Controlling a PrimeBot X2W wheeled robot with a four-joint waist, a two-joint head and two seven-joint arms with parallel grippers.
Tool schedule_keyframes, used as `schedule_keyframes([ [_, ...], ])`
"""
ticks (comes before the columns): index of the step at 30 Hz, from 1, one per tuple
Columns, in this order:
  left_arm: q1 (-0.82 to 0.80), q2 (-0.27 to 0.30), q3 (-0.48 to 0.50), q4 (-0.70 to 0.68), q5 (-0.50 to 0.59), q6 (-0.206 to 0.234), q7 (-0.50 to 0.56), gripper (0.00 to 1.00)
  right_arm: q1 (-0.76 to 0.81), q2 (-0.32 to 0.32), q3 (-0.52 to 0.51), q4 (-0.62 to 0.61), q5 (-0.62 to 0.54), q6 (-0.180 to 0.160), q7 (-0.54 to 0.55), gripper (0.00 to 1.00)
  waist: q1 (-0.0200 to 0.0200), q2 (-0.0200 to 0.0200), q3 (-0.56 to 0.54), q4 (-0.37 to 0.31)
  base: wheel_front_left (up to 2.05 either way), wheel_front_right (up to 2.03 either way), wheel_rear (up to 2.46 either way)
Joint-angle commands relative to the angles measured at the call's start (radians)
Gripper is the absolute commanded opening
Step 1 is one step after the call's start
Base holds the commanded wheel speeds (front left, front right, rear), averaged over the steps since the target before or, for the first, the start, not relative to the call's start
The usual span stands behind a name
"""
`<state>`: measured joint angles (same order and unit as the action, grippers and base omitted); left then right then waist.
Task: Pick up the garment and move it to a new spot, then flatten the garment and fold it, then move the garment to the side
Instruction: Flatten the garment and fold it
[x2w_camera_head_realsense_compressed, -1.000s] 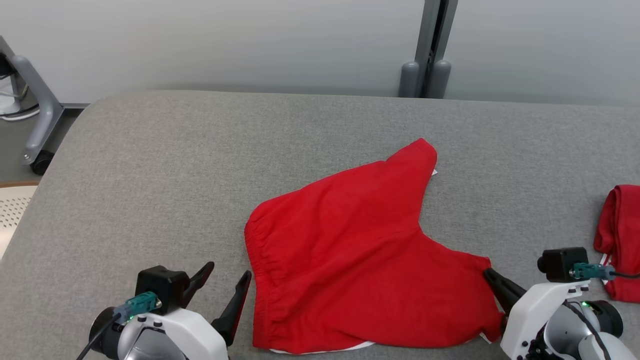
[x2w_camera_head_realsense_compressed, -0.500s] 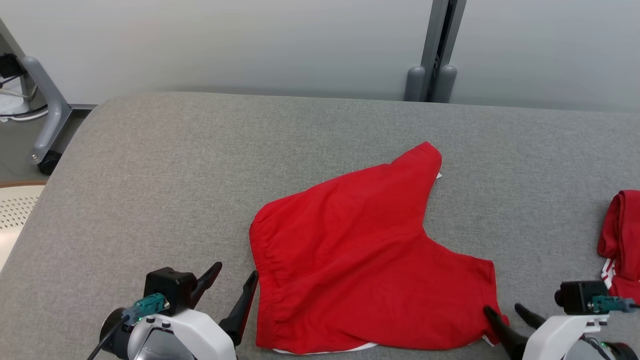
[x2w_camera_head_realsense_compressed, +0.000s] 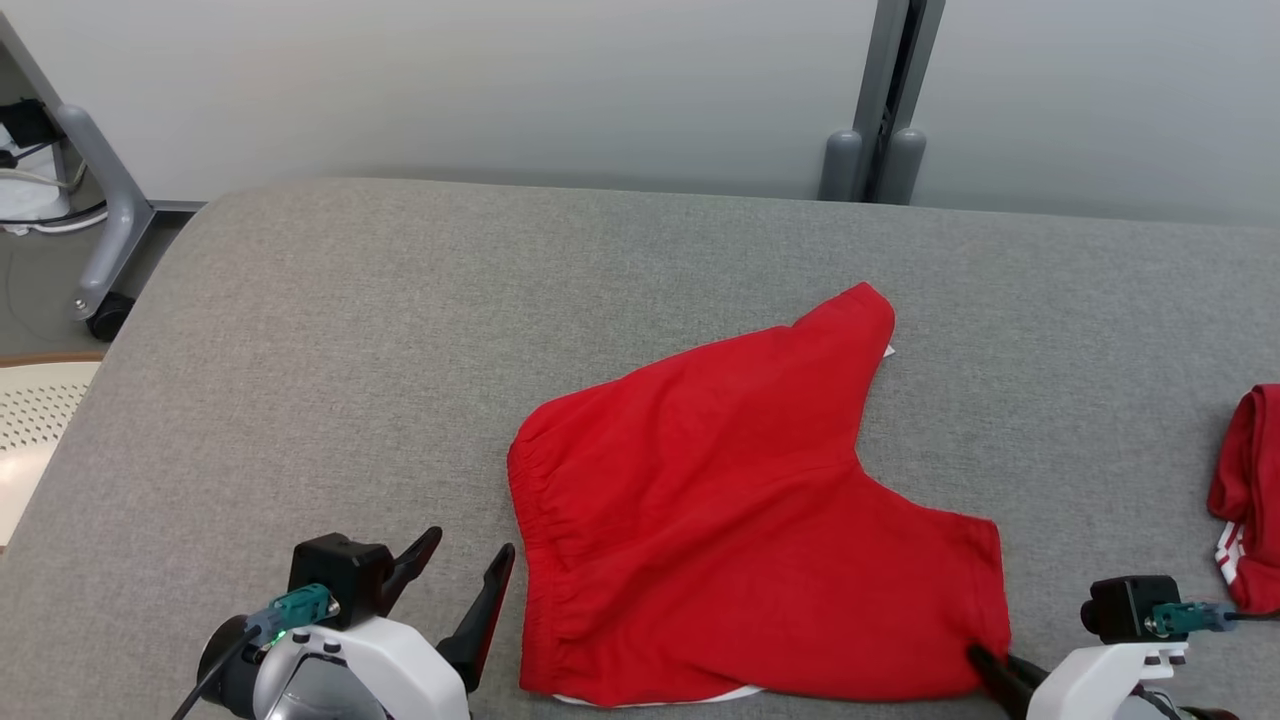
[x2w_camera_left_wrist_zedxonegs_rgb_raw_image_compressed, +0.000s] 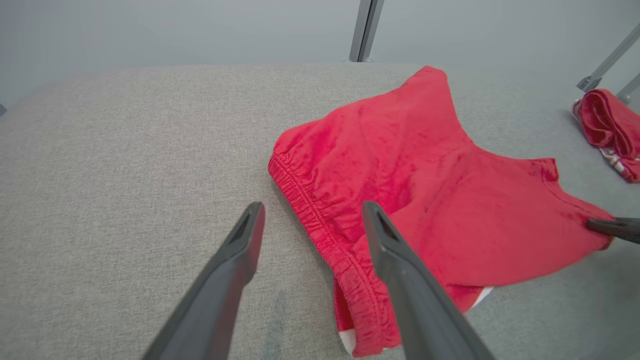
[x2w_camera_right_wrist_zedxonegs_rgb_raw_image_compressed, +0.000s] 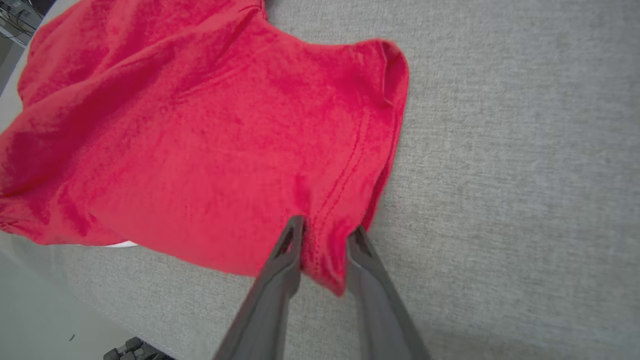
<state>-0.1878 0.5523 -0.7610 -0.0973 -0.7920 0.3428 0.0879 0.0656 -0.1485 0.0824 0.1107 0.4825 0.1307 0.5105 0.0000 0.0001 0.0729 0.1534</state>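
Right wrist view, right claw (x2w_camera_right_wrist_zedxonegs_rgb_raw_image_compressed: 327, 225) clamped on corner of red garment (x2w_camera_right_wrist_zedxonegs_rgb_raw_image_compressed: 200, 125), left claw (x2w_camera_left_wrist_zedxonegs_rgb_raw_image_compressed: 312, 206) out of view

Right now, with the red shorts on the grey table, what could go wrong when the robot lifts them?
The right jaws straddle only the leg hem corner of the red shorts, so it may slip out. The left jaws stand open beside the waistband, gripping nothing; a one-sided lift would likely bunch the shorts. A second red garment lies to the right and could get snagged.
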Motion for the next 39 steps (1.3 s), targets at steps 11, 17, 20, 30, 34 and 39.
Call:
schedule_keyframes([
  [11,-0.013,0.007,0.0,-0.002,-0.004,0.002,0.002,1.0,-0.045,0.013,-0.027,0.001,-0.026,0.0,-0.039,0.0,0.0,-0.0001,0.008,0.004,0.0,0.0,0.0],
  [17,-0.029,0.006,-0.005,-0.004,0.001,-0.003,0.008,1.0,-0.139,0.002,-0.028,0.066,0.003,0.0,-0.033,0.05,0.0,-0.0001,0.026,-0.001,0.0,0.0,0.0],
  [20,-0.041,-0.002,-0.01,0.001,0.007,-0.009,0.011,1.0,-0.206,-0.013,-0.035,0.147,0.026,0.0,-0.033,0.21,0.0,-0.0001,0.042,0.007,0.0,0.0,0.0],
  [30,-0.036,-0.021,-0.004,0.032,0.005,-0.013,-0.03,1.0,-0.264,-0.038,-0.001,0.247,0.06,0.0,-0.083,1.0,0.0,-0.0001,0.022,0.01,0.0,0.0,0.0],
  [34,-0.027,-0.035,0.021,0.048,0.013,-0.003,-0.094,1.0,-0.241,-0.051,0.011,0.216,0.078,0.0,-0.132,1.0,0.0,-0.0001,-0.009,-0.007,0.0,0.0,0.0],
  [39,0.011,-0.058,0.108,0.066,0.001,0.035,-0.247,1.0,-0.193,-0.071,-0.001,0.081,0.083,0.0,-0.256,1.0,0.0,-0.0001,-0.07,-0.049,0.0,0.0,0.0],
])
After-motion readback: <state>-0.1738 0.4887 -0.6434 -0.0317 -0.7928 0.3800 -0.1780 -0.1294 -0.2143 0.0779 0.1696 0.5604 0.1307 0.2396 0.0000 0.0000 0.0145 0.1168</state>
